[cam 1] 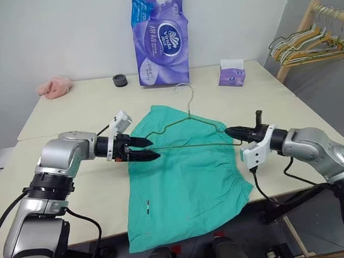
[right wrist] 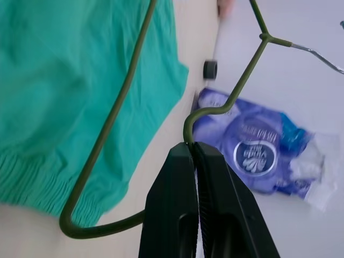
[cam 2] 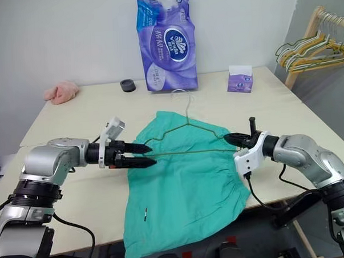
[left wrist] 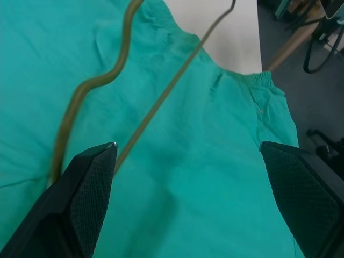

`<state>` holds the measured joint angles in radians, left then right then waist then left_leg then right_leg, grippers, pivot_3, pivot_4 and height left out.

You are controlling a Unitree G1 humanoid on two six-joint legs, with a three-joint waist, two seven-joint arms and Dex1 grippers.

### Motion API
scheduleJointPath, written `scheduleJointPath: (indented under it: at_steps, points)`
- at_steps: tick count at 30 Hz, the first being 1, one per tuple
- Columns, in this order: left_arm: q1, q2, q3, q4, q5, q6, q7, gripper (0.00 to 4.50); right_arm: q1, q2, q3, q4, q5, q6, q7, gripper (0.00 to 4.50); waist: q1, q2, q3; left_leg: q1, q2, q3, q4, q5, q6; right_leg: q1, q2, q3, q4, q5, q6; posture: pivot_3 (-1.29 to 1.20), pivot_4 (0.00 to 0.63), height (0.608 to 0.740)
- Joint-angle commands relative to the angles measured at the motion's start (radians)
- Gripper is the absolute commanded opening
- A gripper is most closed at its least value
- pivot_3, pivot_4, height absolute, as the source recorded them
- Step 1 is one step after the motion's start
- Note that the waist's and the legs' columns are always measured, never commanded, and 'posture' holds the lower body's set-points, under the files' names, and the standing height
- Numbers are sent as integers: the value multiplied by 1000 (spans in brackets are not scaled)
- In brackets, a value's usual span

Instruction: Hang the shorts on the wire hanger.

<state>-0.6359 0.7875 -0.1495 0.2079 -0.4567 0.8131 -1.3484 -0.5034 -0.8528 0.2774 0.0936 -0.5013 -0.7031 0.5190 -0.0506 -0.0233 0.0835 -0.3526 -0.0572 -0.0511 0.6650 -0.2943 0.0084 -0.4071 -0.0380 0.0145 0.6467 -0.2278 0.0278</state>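
While the pale bench [cam 1: 57,119] carries everything, the shorts [cam 1: 186,185] lie spread flat near its front edge, their lower hem hanging over that edge and the gathered waistband towards the right. At the back of the bench stands a purple tissue pack [cam 1: 159,41], with a small purple tissue box [cam 1: 232,73] to its right, a pink cloth lump [cam 1: 55,86] far left and a small dark round object [cam 1: 119,80] between the lump and the pack. Held just above the upper part of the shorts is the wire hanger [cam 1: 190,128], hook towards the tissue pack. The right gripper [cam 1: 234,132] has its fingers pinched tight on the hanger's right shoulder. The left gripper [cam 1: 152,149] sits at the hanger's left end, fingers spread wide, holding nothing.
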Motion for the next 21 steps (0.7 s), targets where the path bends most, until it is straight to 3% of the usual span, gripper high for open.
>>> scheduleJointPath:
  at_steps: [1,9,15,21]
  points:
    - [0,17,-5,-38,6,-21,-26,4500,-25,7,-23,-36,33,-31,0,31,0,0,0,0,0,0,0,0,0,0,0,0,0,0,0,-76,45,740]
    - [-11,15,24,6,28,-69,-20,4500,-8,3,-34,-25,42,-56,4,31,-1,0,0,0,0,0,0,-1,2,0,0,0,0,0,-1,-80,49,740]
    - [-47,49,82,84,18,-100,-37,4500,32,-24,-44,21,61,54,67,31,-1,0,0,0,0,0,0,-1,2,0,0,0,0,0,-1,-76,48,740]
    - [-33,90,75,96,34,-136,-89,4500,18,-46,-62,35,79,28,63,31,-3,0,0,0,0,0,0,-1,2,0,0,0,0,0,-1,-77,46,740]
